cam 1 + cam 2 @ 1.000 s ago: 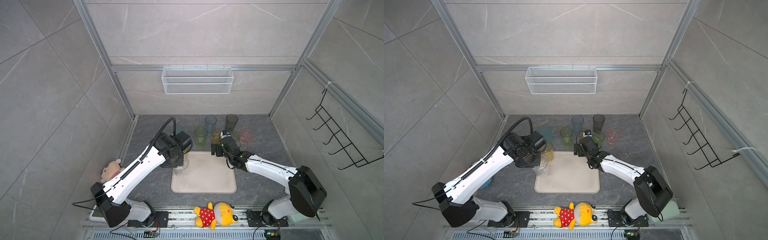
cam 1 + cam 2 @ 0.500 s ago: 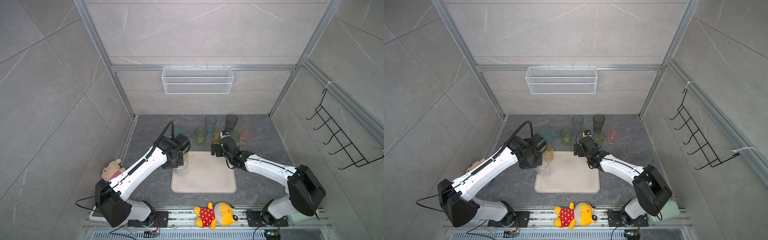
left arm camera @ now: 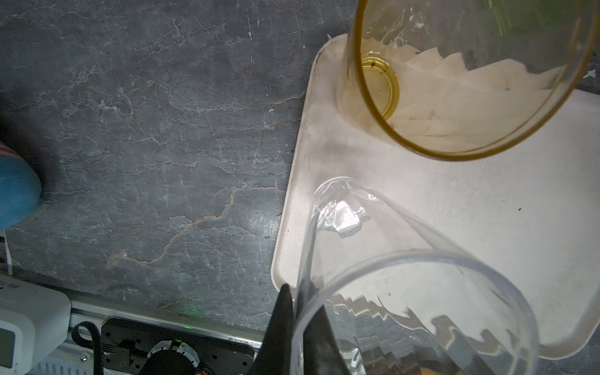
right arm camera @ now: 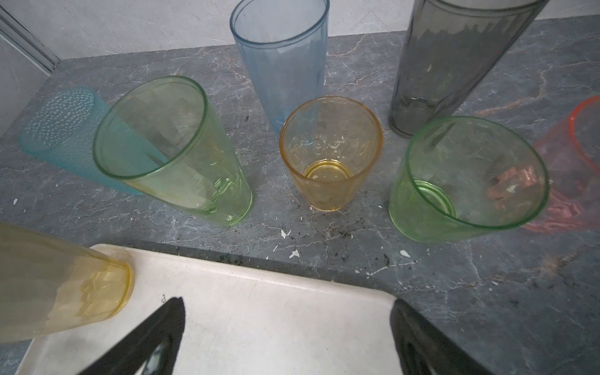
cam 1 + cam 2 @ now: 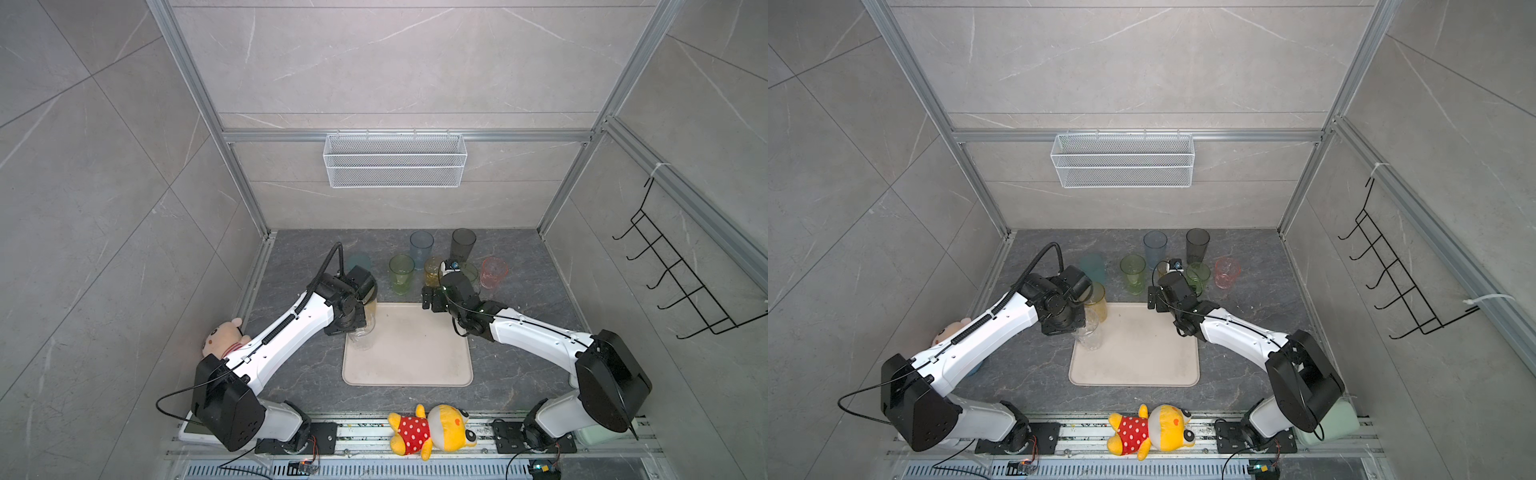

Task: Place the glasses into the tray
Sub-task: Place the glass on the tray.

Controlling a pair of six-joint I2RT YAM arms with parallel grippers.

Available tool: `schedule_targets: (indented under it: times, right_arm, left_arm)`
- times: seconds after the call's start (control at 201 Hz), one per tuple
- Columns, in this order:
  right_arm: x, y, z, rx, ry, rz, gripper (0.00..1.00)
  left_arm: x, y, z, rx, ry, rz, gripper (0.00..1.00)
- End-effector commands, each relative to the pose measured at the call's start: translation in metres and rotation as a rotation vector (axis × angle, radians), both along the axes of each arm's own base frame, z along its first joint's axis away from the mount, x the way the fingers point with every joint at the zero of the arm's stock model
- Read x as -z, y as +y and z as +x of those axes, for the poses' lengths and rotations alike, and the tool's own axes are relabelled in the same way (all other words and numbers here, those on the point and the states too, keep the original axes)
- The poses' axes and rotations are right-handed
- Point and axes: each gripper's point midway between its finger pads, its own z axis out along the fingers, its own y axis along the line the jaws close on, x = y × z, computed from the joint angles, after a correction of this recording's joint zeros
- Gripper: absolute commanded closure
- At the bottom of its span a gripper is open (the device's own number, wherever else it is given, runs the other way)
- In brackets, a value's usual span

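My left gripper [image 3: 300, 324] is shut on the rim of a clear glass [image 5: 362, 336] [image 5: 1089, 336] that stands at the left edge of the cream tray [image 5: 415, 353] [image 3: 487, 211]. A yellow glass [image 5: 371, 305] [image 4: 58, 285] stands on the tray's far left corner. My right gripper [image 5: 432, 299] [image 4: 287, 324] hangs open and empty over the tray's far right corner. Behind the tray on the stone floor stand teal [image 4: 61, 130], tall green [image 4: 168, 146], blue [image 4: 282, 58], amber [image 4: 329, 152], grey [image 4: 454, 65], short green [image 4: 467, 175] and pink [image 4: 578, 168] glasses.
A plush bear [image 5: 220, 338] lies by the left arm and a yellow plush [image 5: 430, 428] lies on the front rail. A white wire basket [image 5: 395, 160] hangs on the back wall. A black hook rack [image 5: 681, 282] is on the right wall.
The left arm has drawn slightly toward the front and lower with the clear glass still in its grip. The right arm has stayed where it was.
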Motion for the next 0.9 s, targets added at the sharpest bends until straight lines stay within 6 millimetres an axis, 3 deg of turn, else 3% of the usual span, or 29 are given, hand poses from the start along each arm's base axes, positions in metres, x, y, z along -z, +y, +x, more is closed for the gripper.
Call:
schedule_targets:
  times: [0.0, 0.891]
  right_arm:
    - [0.001, 0.001, 0.003, 0.011, 0.021, 0.006, 0.01]
    - [0.002, 0.002, 0.004, 0.010, 0.033, 0.011, 0.00]
  left_arm:
    - [0.003, -0.003, 0.007, 0.002, -0.006, -0.017, 1.00]
    - [0.021, 0.001, 0.018, -0.009, 0.033, -0.009, 1.00]
